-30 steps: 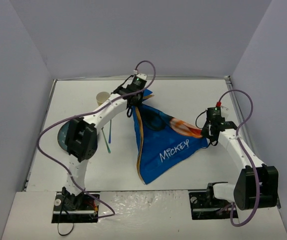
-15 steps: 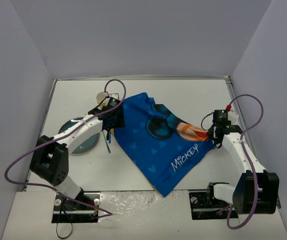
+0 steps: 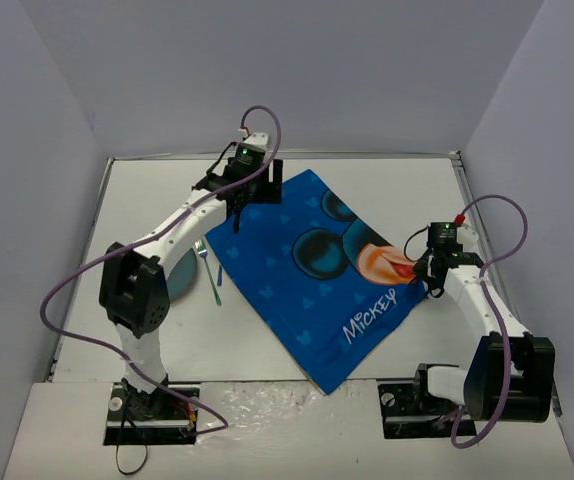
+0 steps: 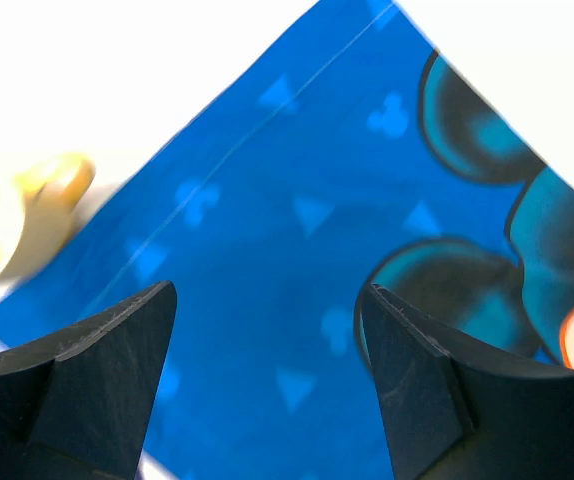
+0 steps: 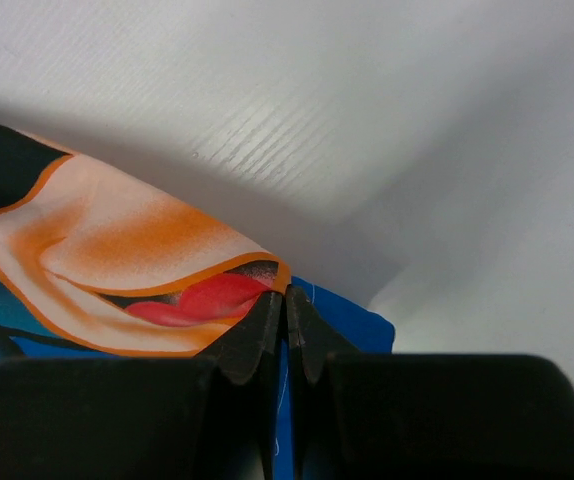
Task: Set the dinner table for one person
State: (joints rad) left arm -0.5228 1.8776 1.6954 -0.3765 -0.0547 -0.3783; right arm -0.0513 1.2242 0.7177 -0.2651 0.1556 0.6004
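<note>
The blue Mickey-print placemat (image 3: pixel 312 270) lies spread flat on the white dinner table (image 3: pixel 387 190), turned like a diamond. My left gripper (image 3: pixel 242 208) hovers over the placemat's far left edge, open, with nothing between its fingers; in the left wrist view the gripper (image 4: pixel 269 295) has only blue cloth (image 4: pixel 297 200) below it. My right gripper (image 3: pixel 423 277) sits at the placemat's right corner, shut on the cloth's edge (image 5: pixel 342 305), as the right wrist view shows with the gripper (image 5: pixel 287 292) pinching beside the orange and red print.
A grey-blue plate (image 3: pixel 179 278) lies left of the placemat, partly under my left arm. Thin utensils with green and blue handles (image 3: pixel 213 285) lie between plate and placemat. A pale yellow cup (image 4: pixel 12 215) stands by the placemat's left edge. Grey walls enclose the table.
My left gripper has opened and let go of the placemat, swinging along the far left edge. The cloth, bunched a second ago, now lies flat. The right gripper keeps its hold.
</note>
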